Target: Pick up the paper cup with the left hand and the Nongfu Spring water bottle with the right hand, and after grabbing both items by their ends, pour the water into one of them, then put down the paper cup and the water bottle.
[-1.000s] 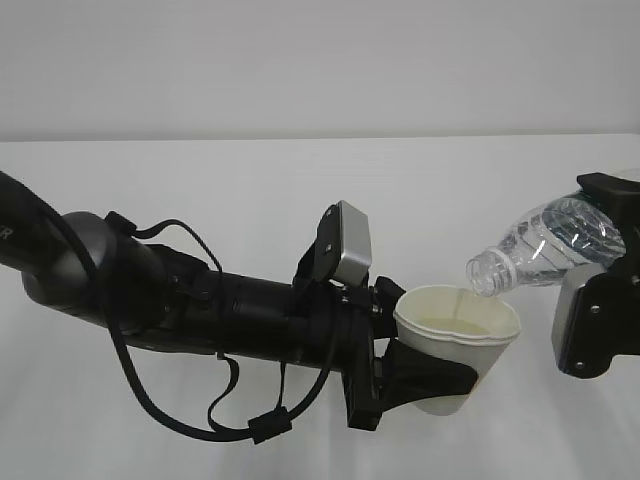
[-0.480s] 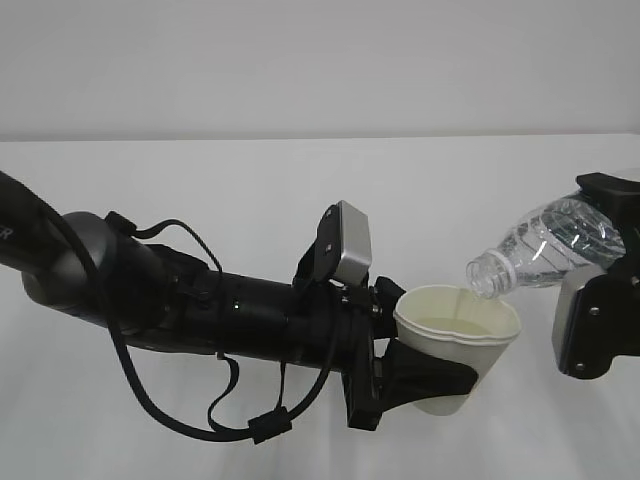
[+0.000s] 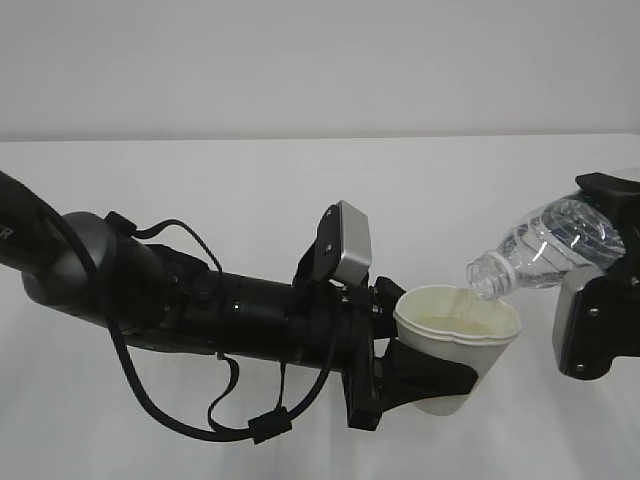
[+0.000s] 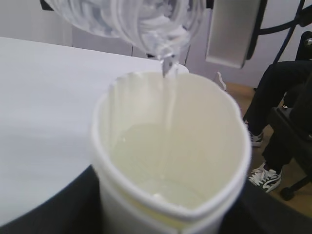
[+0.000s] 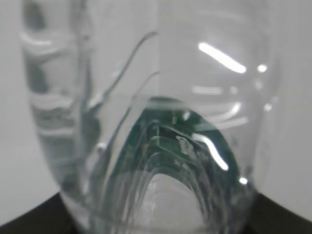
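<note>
I take the paper cup (image 3: 458,345) as my landmark. It is white, tapered, with a rolled rim pinched slightly out of round and a smooth cream lining (image 4: 190,136). My left hand (image 3: 415,372) pinches it around the lower wall, matte black fingers pressed against the paper, and holds it upright above the pale table (image 3: 200,190). A grey box (image 3: 350,243) sits on the wrist, up and left of the cup.

Just above the cup's right rim hangs the capless threaded neck of the Nongfu Spring water bottle (image 3: 545,250), clear ribbed plastic tilted mouth-down toward the cup. My right hand (image 3: 605,290) clamps its far end, to the right of the cup. Through the base, the right wrist view shows a blurred dark green label (image 5: 165,141).

A thin, glassy thread of water (image 4: 168,73) falls from the mouth into the cup, where a shallow pool lies.

Against half a second ago, the bottle sits tipped marginally steeper; cup and left hand have not shifted.
</note>
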Controlling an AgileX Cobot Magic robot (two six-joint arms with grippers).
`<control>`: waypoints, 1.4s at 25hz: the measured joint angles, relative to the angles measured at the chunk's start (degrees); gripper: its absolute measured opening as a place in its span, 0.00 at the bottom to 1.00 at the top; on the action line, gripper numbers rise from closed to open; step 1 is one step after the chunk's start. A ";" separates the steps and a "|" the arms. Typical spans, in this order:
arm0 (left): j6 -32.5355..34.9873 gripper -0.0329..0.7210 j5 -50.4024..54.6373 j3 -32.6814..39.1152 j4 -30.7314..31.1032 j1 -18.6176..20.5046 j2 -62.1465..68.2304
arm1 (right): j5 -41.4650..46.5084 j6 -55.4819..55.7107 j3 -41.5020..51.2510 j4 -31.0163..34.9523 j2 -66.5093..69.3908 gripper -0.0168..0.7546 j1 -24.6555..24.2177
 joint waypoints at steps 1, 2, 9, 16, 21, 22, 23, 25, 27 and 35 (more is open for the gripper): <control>0.00 0.61 0.00 0.00 0.00 0.00 0.00 | 0.00 0.00 0.00 0.00 0.00 0.54 0.00; 0.00 0.61 0.00 0.00 0.00 0.00 0.00 | 0.00 0.00 0.00 0.00 0.00 0.54 0.00; 0.00 0.61 0.00 0.00 0.00 0.00 0.00 | 0.00 -0.10 0.00 -0.23 0.00 0.54 0.00; 0.00 0.61 0.00 0.00 0.00 0.00 0.00 | 0.00 -0.10 0.00 -0.31 0.00 0.54 0.00; 0.00 0.61 0.02 0.00 0.04 0.00 0.00 | 0.00 -0.10 0.00 -0.69 0.00 0.54 0.00; 0.00 0.61 0.02 0.00 0.04 0.00 0.00 | 0.00 -0.10 0.00 -0.69 0.00 0.54 0.00; 0.00 0.61 0.02 0.00 0.04 0.00 0.00 | 0.00 -0.10 0.00 -0.76 0.00 0.54 0.00; 0.00 0.61 0.02 0.00 0.04 0.00 0.00 | 0.00 -0.10 0.00 -0.81 0.00 0.54 0.00; 0.00 0.61 0.02 0.00 0.04 0.00 0.00 | 0.00 -0.10 0.00 -0.90 0.00 0.54 0.00; 0.00 0.61 0.12 0.00 0.04 0.00 0.00 | 0.00 -0.10 0.00 -0.90 0.00 0.54 0.00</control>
